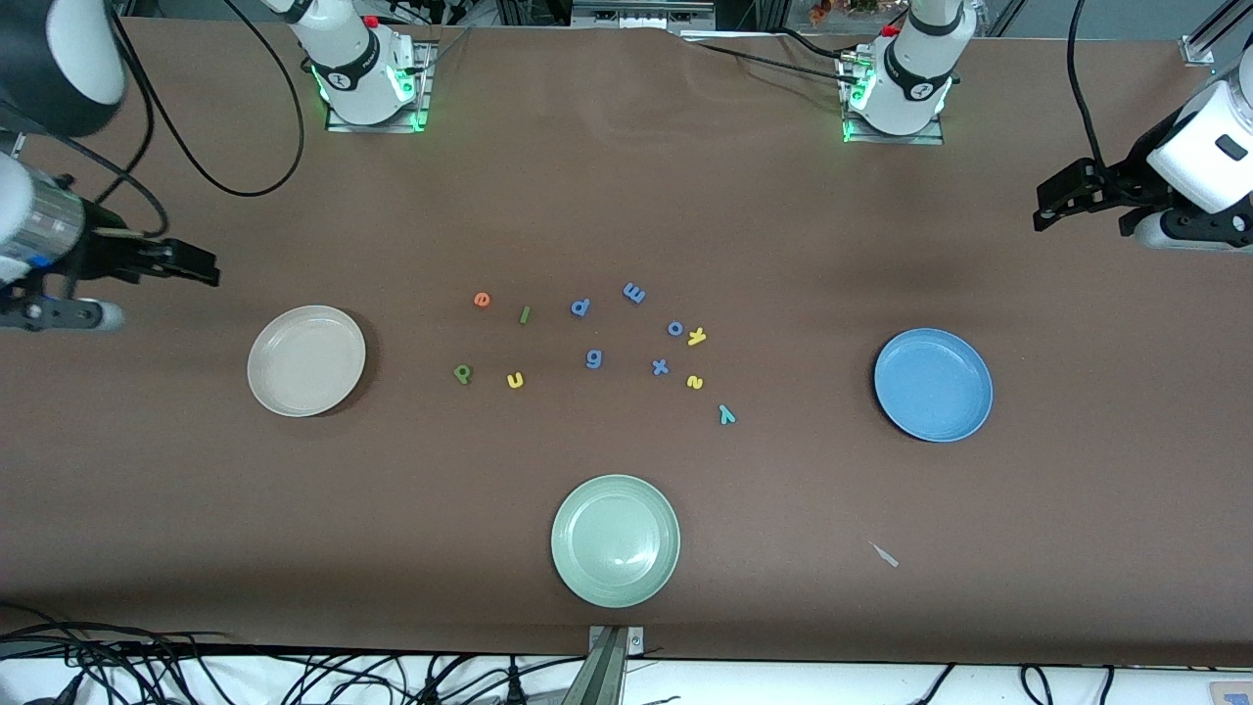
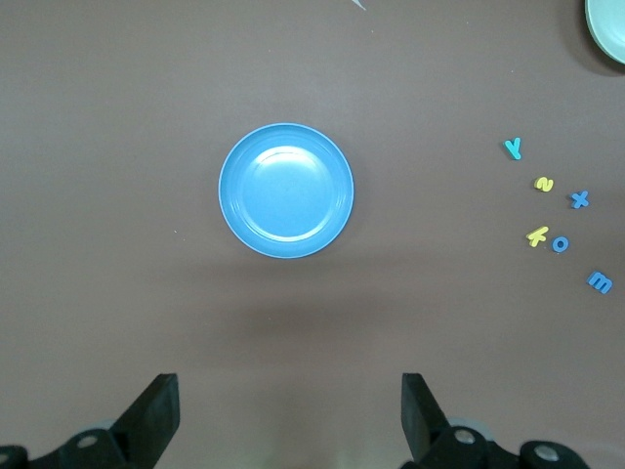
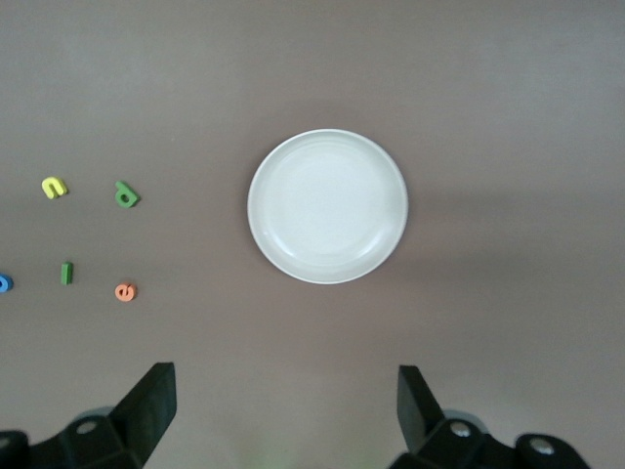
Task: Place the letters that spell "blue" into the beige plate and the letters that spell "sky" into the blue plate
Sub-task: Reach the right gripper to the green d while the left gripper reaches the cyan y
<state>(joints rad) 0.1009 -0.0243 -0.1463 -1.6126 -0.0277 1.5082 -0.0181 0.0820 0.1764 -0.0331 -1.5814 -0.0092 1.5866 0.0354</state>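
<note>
The left tool (image 1: 1045,213) is seen raised over the worktop (image 1: 626,196) at the left arm's end, its fingers (image 2: 156,415) spread wide and grasping nothing. The right tool (image 1: 201,266) is held likewise over the right arm's end, its fingers (image 3: 151,405) released and empty. The left arm is waiting; the right arm is moving.

Below the left tool, the blue plate (image 1: 933,385) is found empty on the worktop; below the right tool, the beige plate (image 1: 306,360) lies empty as well.

Between the two plates the foam letters are scattered flat on the worktop. Toward the beige plate are placed the orange e (image 1: 482,300), the green l (image 1: 525,314), the green b (image 1: 463,373) and the yellow u (image 1: 515,380), the last two nearer the front camera. Toward the blue plate are placed the yellow k (image 1: 697,336), the yellow s (image 1: 695,382) and, nearest the front camera of the three, the teal y (image 1: 726,414).

Among them, blue-purple letters are mixed: an m (image 1: 634,292), a p (image 1: 581,307), an o (image 1: 675,327), a g (image 1: 594,359) and an x (image 1: 660,367).

A pale green plate (image 1: 615,540) is set nearer the front camera than all the letters, also empty. A small pale scrap (image 1: 885,555) lies beside it, toward the left arm's end.
</note>
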